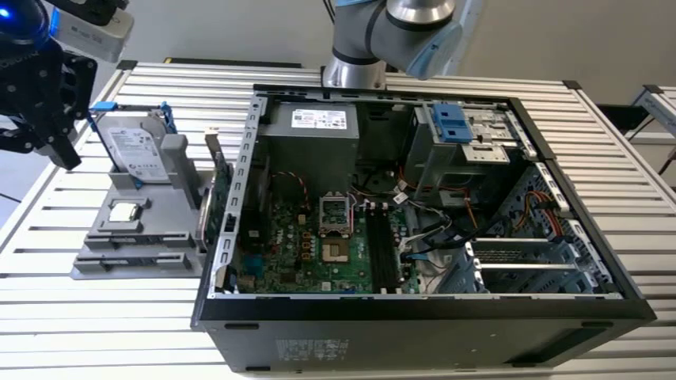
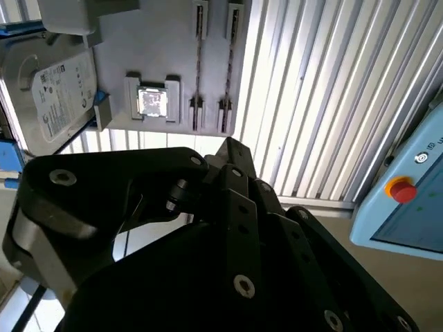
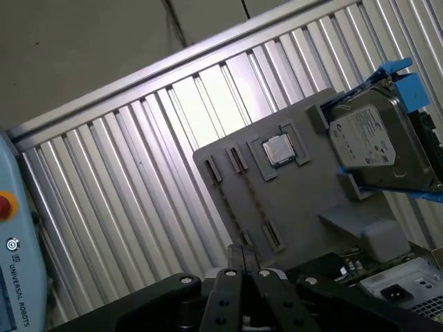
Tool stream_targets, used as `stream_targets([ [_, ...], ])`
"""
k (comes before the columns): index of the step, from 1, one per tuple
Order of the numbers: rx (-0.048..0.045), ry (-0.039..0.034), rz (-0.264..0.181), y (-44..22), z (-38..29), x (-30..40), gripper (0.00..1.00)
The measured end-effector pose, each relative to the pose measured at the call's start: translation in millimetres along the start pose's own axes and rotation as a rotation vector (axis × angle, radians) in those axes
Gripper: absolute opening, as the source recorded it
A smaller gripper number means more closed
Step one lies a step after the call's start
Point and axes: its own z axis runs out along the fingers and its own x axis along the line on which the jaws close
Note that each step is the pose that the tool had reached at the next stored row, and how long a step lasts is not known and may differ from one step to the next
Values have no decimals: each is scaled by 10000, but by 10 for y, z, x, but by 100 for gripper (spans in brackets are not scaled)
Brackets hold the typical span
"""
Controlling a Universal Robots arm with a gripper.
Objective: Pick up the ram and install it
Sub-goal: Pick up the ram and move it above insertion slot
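My black gripper [image 1: 68, 161] hangs above the table at the exterior view's far left, beside the grey parts holder [image 1: 106, 253]. In both wrist views its fingertips [image 3: 242, 252] [image 2: 232, 147] are pressed together with nothing between them. A green expansion card stands upright between the holder and the case's left wall, well apart from the gripper. The holder's two long slots [image 2: 199, 62] each hold a thin ram stick. Black memory slots [image 1: 378, 249] run along the motherboard inside the open computer case [image 1: 423, 313].
A silver hard drive [image 1: 138, 150] in a blue frame stands at the holder's back. A small square processor chip [image 1: 125, 211] sits in the holder's pocket. Cables and a drive cage crowd the case's right half. A teach pendant [image 2: 408, 207] lies off the slatted table [image 1: 95, 324].
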Motion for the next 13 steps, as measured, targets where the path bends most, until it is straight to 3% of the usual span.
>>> stream_targets([
  [13, 29, 55, -1094, 0, 0, 0, 0],
])
